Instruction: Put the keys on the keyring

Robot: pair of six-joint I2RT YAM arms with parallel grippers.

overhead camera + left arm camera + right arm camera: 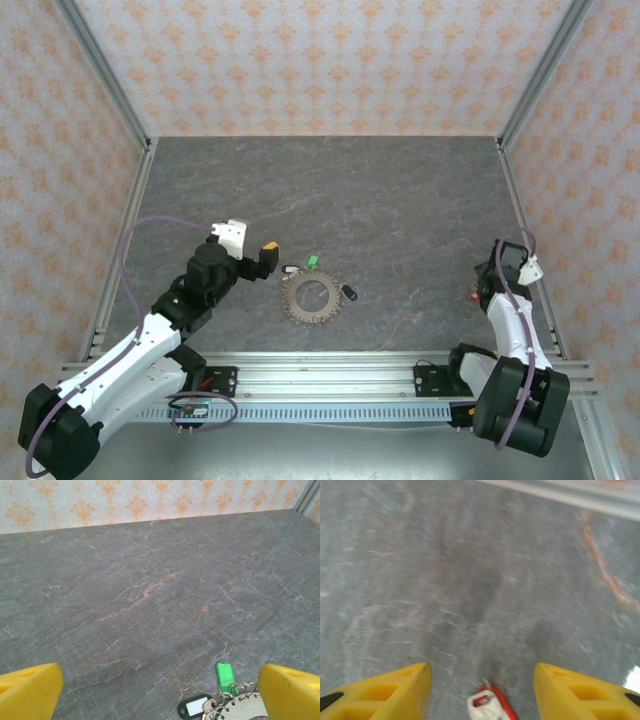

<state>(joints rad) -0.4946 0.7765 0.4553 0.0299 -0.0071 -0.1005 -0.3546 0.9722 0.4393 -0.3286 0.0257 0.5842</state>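
keyring [293, 303] one, green key [313, 262] one, red key [490, 705] one, black keys [350, 293] two

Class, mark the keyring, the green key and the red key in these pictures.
keyring [291, 300], top external view, left side of its toothed rim.
green key [225, 674], left wrist view, middle of its head.
red key [490, 706], right wrist view, its head.
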